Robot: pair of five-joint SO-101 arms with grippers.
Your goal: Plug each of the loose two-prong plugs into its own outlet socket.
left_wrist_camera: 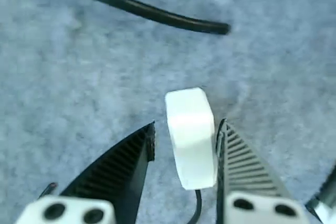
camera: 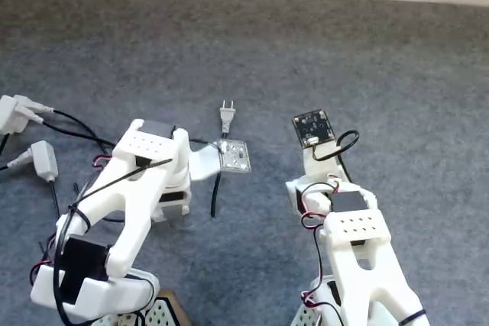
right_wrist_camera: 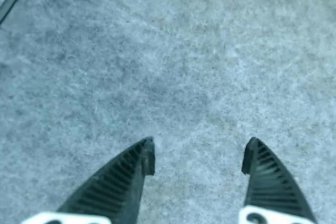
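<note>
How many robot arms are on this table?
2. The left arm is on the left, with the left gripper astride a white socket; the right arm is on the right. No others in sight.

A plug (camera: 226,114) lies near the middle of the tabletop (camera: 397,66), with its prongs toward the far edge and its cord (camera: 215,192) running back toward the near edge. One socket (camera: 14,112) lies at the left edge, and another socket (camera: 43,158) lies just in front of it. The left gripper (left_wrist_camera: 187,126) has a corded block (left_wrist_camera: 190,137) between its fingers, against one finger and clear of the other. This block is not that same plug. Beyond it lies a loose cable (left_wrist_camera: 131,6).
</note>
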